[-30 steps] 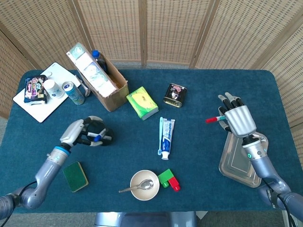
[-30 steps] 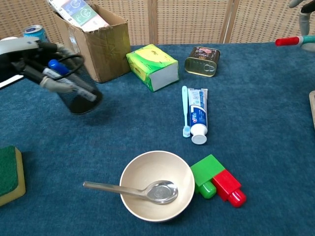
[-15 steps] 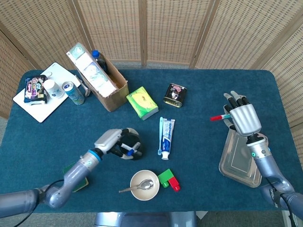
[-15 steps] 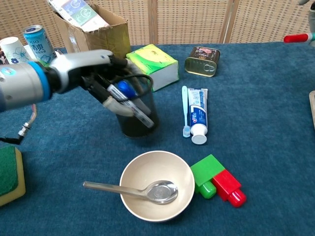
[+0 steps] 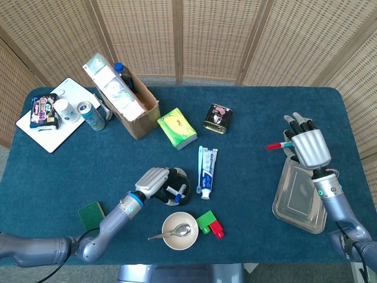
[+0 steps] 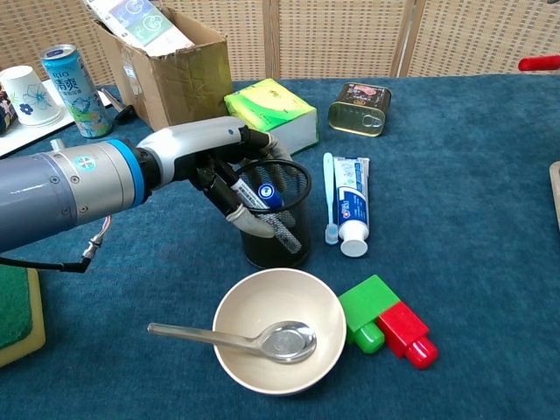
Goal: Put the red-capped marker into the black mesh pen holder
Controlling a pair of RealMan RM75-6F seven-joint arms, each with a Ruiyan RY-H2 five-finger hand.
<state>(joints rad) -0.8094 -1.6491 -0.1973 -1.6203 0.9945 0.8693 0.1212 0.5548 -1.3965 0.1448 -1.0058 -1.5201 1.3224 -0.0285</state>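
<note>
The black mesh pen holder point(image 5: 176, 193) point(image 6: 276, 220) stands on the blue cloth just left of the toothpaste tube, with a blue-capped pen point(image 6: 265, 194) inside it. My left hand point(image 5: 154, 180) point(image 6: 219, 162) grips the holder from its left side, fingers wrapped over the rim. At the table's right end my right hand point(image 5: 309, 147) is raised above the clear plastic container and holds the red-capped marker point(image 5: 277, 144), its red cap pointing left. In the chest view only the red cap point(image 6: 538, 63) shows at the upper right edge; the right hand is out of that frame.
A toothpaste tube with a toothbrush point(image 5: 206, 165) lies beside the holder. A bowl with a spoon point(image 5: 180, 231) and green and red blocks point(image 5: 210, 224) sit in front. A tissue pack point(image 5: 177, 128), a tin point(image 5: 218, 118), a cardboard box point(image 5: 121, 97) and a green sponge point(image 5: 91, 215) stand around.
My left hand has carried the pen holder from the left side to the middle, beside the toothpaste. The right hand with the marker has drifted slightly right.
</note>
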